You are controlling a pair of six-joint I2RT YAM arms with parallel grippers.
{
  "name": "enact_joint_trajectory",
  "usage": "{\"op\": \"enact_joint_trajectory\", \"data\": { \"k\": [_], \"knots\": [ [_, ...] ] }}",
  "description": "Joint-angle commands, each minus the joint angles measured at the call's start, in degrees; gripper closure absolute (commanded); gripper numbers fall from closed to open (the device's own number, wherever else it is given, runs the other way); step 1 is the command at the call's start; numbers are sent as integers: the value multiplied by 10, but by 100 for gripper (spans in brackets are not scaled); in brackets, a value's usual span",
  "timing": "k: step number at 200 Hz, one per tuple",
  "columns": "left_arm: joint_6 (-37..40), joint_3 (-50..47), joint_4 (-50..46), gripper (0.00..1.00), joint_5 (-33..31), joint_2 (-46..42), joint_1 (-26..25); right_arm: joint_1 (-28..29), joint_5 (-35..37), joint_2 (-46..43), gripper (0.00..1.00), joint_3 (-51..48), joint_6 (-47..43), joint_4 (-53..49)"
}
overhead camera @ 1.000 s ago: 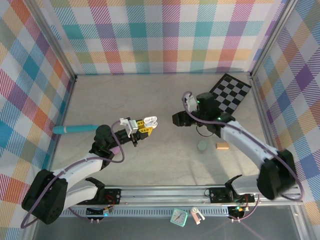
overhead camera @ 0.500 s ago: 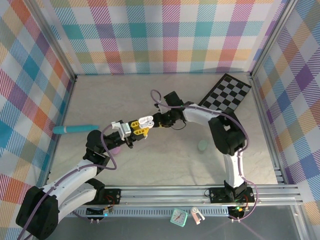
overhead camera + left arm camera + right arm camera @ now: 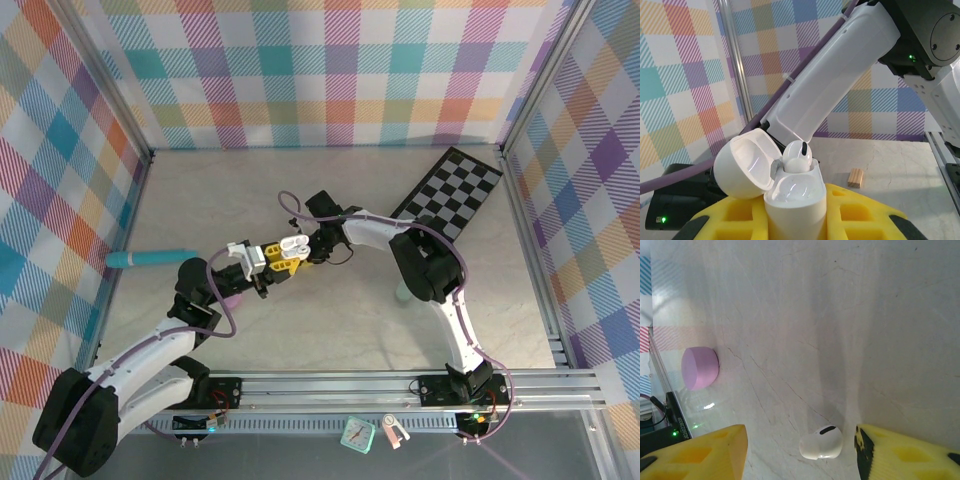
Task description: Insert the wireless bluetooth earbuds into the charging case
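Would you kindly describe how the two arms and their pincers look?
The left arm and right arm have white shells with black joints; a purple cable loops along each. The left pincer and right pincer carry yellow fingers with square recesses.

We watch the right arm swing from the table's right side to the middle, its hand [image 3: 316, 248] now closing on a loose earbud below the open charging case [image 3: 293, 241] (gripped by the left hand [image 3: 283, 257], itself drawn slightly back); the mint case [image 3: 401, 293] is now half hidden behind that arm.
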Motion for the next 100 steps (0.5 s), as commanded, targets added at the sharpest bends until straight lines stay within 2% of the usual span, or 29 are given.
{"op": "enact_joint_trajectory", "data": {
  "k": [1,64,100],
  "knots": [
    [-2,10,24,86,14,8,4,15,-17,14,42,5,-22,-26],
    [-3,4,30,86,14,11,4,27,-8,22,57,10,-30,-41],
    [0,2,27,86,11,7,4,37,19,30,56,27,-49,-75]
  ]
}}
